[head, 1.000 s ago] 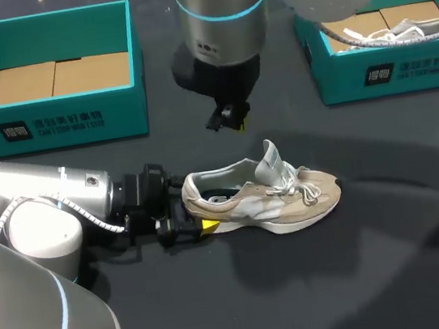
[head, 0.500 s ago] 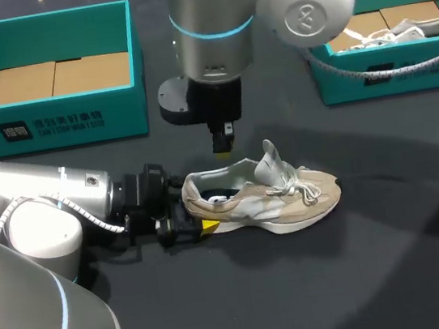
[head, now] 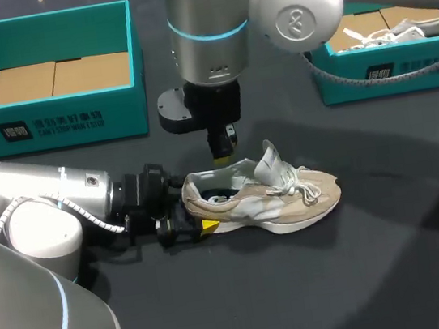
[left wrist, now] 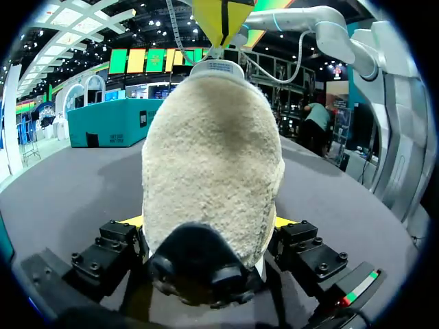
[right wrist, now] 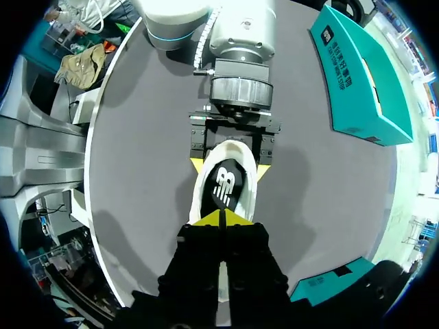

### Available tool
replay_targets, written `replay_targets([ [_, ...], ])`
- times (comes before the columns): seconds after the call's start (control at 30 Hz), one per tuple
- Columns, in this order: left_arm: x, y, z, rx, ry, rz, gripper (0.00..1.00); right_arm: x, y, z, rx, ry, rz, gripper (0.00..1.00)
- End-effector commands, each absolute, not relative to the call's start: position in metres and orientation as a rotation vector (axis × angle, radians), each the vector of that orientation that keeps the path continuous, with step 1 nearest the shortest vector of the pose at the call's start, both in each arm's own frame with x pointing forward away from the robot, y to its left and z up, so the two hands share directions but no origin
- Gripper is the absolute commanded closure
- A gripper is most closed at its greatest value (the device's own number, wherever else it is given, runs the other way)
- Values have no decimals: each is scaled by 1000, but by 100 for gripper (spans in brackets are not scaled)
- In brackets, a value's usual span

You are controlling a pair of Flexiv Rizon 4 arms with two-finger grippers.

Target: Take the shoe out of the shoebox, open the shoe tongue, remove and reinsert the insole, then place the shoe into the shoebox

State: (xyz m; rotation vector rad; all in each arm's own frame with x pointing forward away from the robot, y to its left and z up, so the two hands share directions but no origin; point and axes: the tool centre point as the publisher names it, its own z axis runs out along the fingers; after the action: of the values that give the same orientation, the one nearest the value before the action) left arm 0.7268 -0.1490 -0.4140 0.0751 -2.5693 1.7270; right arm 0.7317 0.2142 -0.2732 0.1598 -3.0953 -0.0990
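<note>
A beige and white sneaker (head: 289,195) lies on its sole on the black table, toe to the right. My left gripper (head: 194,217) lies low at its heel. Its fingers stand wide, one against each side of the heel (left wrist: 212,157). My right gripper (head: 222,154) hangs shut and empty just above the shoe's heel opening, pointing down. In the right wrist view its joined yellow tips (right wrist: 221,218) hover over the black insole (right wrist: 230,185), with the left gripper (right wrist: 230,166) clasping the heel below. The tongue (head: 270,157) stands up.
An open teal box (head: 58,122) with a cardboard floor stands at the back left. A second teal box (head: 386,71) at the back right holds another pale shoe (head: 409,27). My right arm crosses above the table's back middle.
My right gripper has come down and a little leftward toward the shoe's opening. The left gripper and the shoe have stayed put.
</note>
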Motion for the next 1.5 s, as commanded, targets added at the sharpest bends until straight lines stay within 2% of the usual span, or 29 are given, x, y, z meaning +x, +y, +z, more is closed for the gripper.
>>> replay_targets([
  [0.03, 725, -147, -417, 76, -2571, 1725, 100, 726, 203, -309, 124, -3100, -145, 100],
  [0.5, 725, -147, -417, 76, -2571, 1725, 100, 724, 200, -313, 129, -3108, -163, 100],
  [0.83, 725, -147, -417, 76, -2571, 1725, 100, 736, 205, -352, 80, -3135, -160, 100],
  [1.13, 725, -147, -417, 76, -2571, 1725, 100, 728, 187, -372, -2, -3165, -123, 100],
  [1.37, 725, -147, -417, 76, -2571, 1725, 100, 722, 166, -368, -99, -3197, -62, 100],
  [1.4, 725, -147, -417, 76, -2571, 1725, 100, 722, 163, -368, -105, -3200, -61, 96],
  [1.43, 725, -147, -417, 76, -2571, 1725, 100, 722, 161, -368, -106, -3202, -61, 84],
  [1.47, 725, -147, -417, 76, -2571, 1725, 100, 722, 159, -368, -111, -3201, -59, 67],
  [1.5, 725, -147, -417, 76, -2571, 1725, 100, 723, 158, -369, -112, -3201, -62, 60],
])
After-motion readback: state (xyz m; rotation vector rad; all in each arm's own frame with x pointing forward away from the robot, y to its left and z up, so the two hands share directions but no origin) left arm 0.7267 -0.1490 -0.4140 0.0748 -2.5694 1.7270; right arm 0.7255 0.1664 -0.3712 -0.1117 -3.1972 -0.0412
